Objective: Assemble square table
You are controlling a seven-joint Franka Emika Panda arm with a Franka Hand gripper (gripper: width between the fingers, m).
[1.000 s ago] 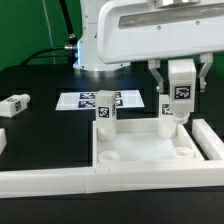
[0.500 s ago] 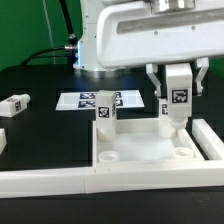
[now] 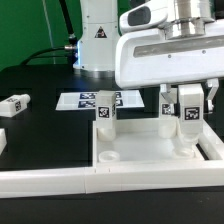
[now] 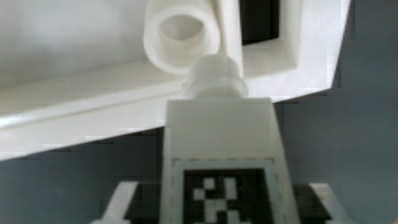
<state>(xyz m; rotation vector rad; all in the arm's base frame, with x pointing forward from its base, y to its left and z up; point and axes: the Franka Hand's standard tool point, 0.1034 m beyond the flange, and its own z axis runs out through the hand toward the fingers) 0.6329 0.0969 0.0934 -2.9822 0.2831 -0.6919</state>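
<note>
The white square table top (image 3: 140, 150) lies with its sockets up against the barrier wall. One leg (image 3: 105, 114) stands in its far socket on the exterior view's left. My gripper (image 3: 188, 104) is shut on another tagged leg (image 3: 187, 126) and holds it upright over the near socket on the exterior view's right. In the wrist view this leg (image 4: 222, 150) points its rounded tip just short of the round socket (image 4: 178, 40); my gripper (image 4: 222, 205) clamps it from both sides. A loose leg (image 3: 14, 102) lies at the exterior view's left.
The white barrier wall (image 3: 60, 182) runs along the front and up the exterior view's right side. The marker board (image 3: 85, 100) lies behind the table top. Part of another white piece (image 3: 2, 139) shows at the left edge. The robot base stands at the back.
The arm has moved down and toward the exterior view's right and front, carrying the held leg closer to the near socket. The other parts have not moved.
</note>
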